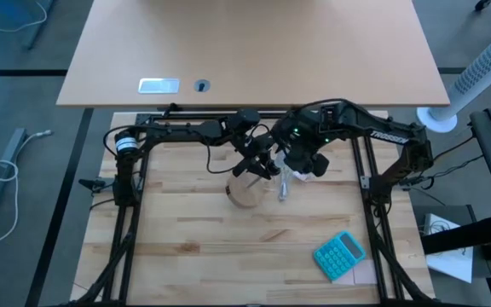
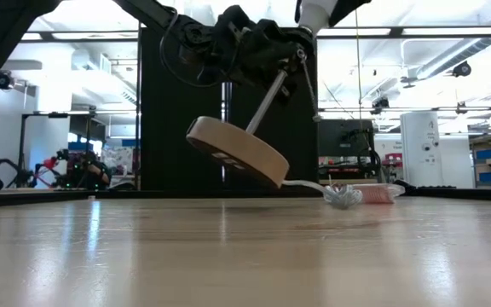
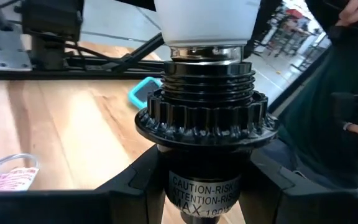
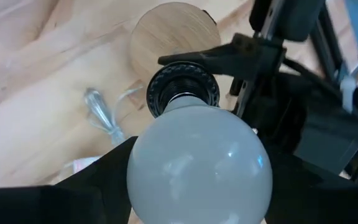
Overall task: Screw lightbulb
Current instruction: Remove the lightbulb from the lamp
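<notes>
2 dark arms meet above the middle of the pale plank table (image 1: 186, 247) in the overhead view, just above frame centre. The left gripper (image 3: 201, 186) is clamped on the ribbed black socket (image 3: 207, 112), whose glossy collar is threaded and carries a white caution label; its 2 fingers (image 3: 135, 186) flank the socket body at the bottom of the left wrist frame. The right gripper (image 4: 197, 186) is part open around the lightbulb (image 4: 199, 165), a smooth, frosted white globe filling the lower centre of the right wrist frame, its metal neck seated at the socket's mouth. The round tan wooden disc (image 2: 237, 152) hangs tilted off the table in the low view, left of centre, on a thin metal stem (image 2: 265, 101) running up to the grippers. Behind it, at right centre, lie a crumpled clear wrapper (image 2: 342, 197) and a cord (image 2: 301, 183) on the tabletop. 1 teal calculator (image 1: 340, 255) rests at the lower right of the overhead frame, well apart from the arms. A person's dark sleeve (image 3: 328, 93) shows at the right edge of the left wrist frame.
</notes>
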Action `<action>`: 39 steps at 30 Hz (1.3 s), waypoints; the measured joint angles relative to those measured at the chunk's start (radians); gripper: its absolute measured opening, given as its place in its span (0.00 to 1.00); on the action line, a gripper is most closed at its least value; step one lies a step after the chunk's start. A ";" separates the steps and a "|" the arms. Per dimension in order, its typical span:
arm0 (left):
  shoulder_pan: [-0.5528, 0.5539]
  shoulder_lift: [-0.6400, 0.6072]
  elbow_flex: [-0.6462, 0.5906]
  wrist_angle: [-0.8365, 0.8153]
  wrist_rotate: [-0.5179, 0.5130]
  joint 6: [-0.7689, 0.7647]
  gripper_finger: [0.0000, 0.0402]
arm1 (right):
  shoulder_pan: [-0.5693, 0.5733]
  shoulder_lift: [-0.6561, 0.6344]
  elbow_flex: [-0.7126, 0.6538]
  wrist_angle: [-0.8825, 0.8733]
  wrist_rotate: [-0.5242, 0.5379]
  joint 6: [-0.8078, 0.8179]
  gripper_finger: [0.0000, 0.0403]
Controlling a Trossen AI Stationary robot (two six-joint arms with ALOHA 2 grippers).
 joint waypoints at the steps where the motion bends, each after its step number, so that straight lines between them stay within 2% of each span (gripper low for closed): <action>1: 0.000 0.000 0.000 0.000 0.015 0.002 0.35 | 0.004 0.000 0.000 0.006 0.000 -0.016 0.63; 11: 0.023 0.001 0.000 -0.007 0.203 0.001 0.35 | 0.056 0.000 0.000 0.083 0.036 -0.126 0.63; 17: 0.024 0.003 -0.002 -0.008 0.392 -0.011 0.35 | 0.110 -0.001 0.002 0.147 0.046 -0.132 0.64; 24: 0.014 0.013 -0.006 -0.009 0.452 -0.019 0.35 | 0.191 -0.001 -0.001 0.188 0.088 -0.197 0.63; 30: -0.010 0.013 -0.029 -0.030 0.498 -0.034 0.35 | 0.216 0.001 -0.002 0.208 0.094 -0.192 0.64; 39: -0.013 0.011 -0.076 -0.063 0.511 -0.086 0.35 | 0.256 0.013 -0.003 0.183 0.110 -0.174 0.63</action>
